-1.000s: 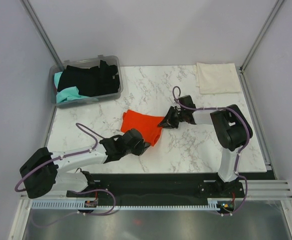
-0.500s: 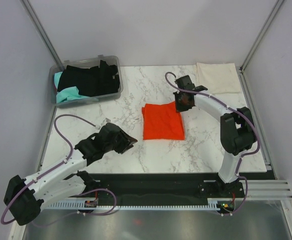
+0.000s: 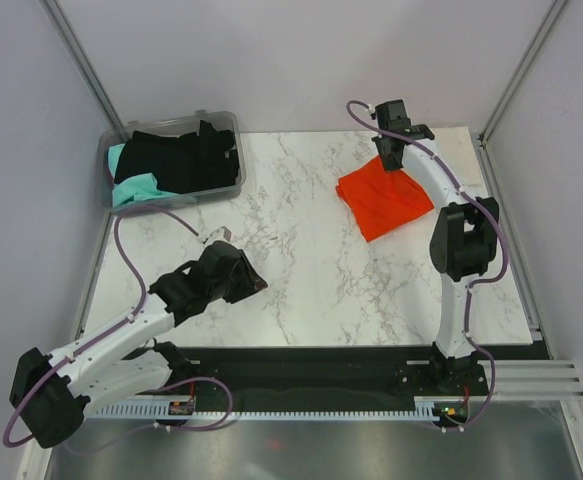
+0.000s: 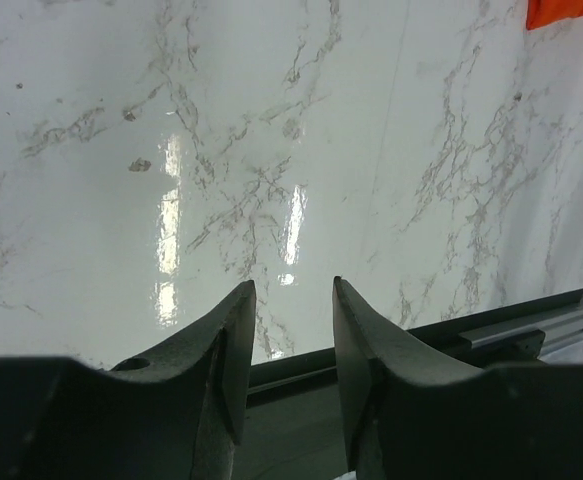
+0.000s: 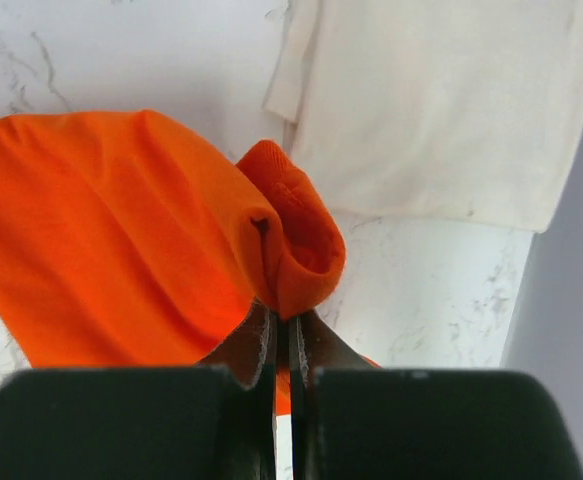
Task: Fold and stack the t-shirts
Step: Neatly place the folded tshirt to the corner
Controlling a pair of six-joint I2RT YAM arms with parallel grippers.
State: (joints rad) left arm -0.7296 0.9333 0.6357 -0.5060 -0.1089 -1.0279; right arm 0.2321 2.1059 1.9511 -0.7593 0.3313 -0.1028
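Worktop (image 3: 301, 290) of veined white marble runs from the near edge, where both arms are mounted, to the far wall.

Nearest is the left arm (image 3: 121, 335), which lies low across the near-left corner with its cable looping above it. The left pincer (image 3: 251, 284) points toward the middle of the worktop. In the wrist view its fingers (image 4: 233, 350) stand partly apart with a moderate gap, and nothing sits between them. Bare marble lies below it, and a corner of orange cloth shows at the far right of that view.

The right arm (image 3: 461, 240) rises from the near-right side and reaches to the far-right part of the worktop. The right pincer (image 3: 387, 165) is clamped tight on a bunched edge of the orange-red t-shirt (image 3: 381, 200). The wrist view shows a rolled fold of the cloth pressed between the two fingertips. The rest of the garment spreads from the grip toward the near side as a tilted, roughly rectangular shape. Most of it rests on the marble, with the gripped edge lifted clear.

The cream-white t-shirt (image 5: 441, 100) lies folded flat just beyond the orange one, in the far-right corner.

The bin (image 3: 223, 120), of clear grey plastic, sits at the far-left corner, well apart from both pincers. It holds black t-shirts (image 3: 186, 155) in a loose heap, with a teal t-shirt (image 3: 136, 190) at its near-left end.
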